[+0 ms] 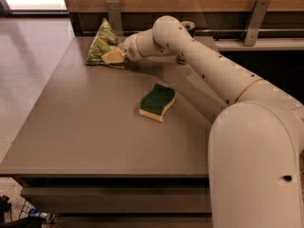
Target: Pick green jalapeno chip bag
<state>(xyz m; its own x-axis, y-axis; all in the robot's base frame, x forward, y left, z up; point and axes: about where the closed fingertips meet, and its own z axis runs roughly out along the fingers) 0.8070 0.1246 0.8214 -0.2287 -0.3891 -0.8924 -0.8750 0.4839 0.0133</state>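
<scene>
The green jalapeno chip bag [100, 45] is a crinkly light-green foil bag at the far left corner of the grey table [85, 127]. It stands tilted, with one corner pointing up. My gripper [114, 57] reaches across from the right and is at the bag's lower right edge. Its tan fingers [112, 56] are closed on the foil. The part of the bag between the fingers is hidden.
A yellow sponge with a dark-green top [157, 100] lies mid-table, below my arm. A wooden wall with metal brackets [114, 16] runs behind the table. A dark round object [190, 26] sits behind my arm. The table's left edge drops to the floor [28, 70].
</scene>
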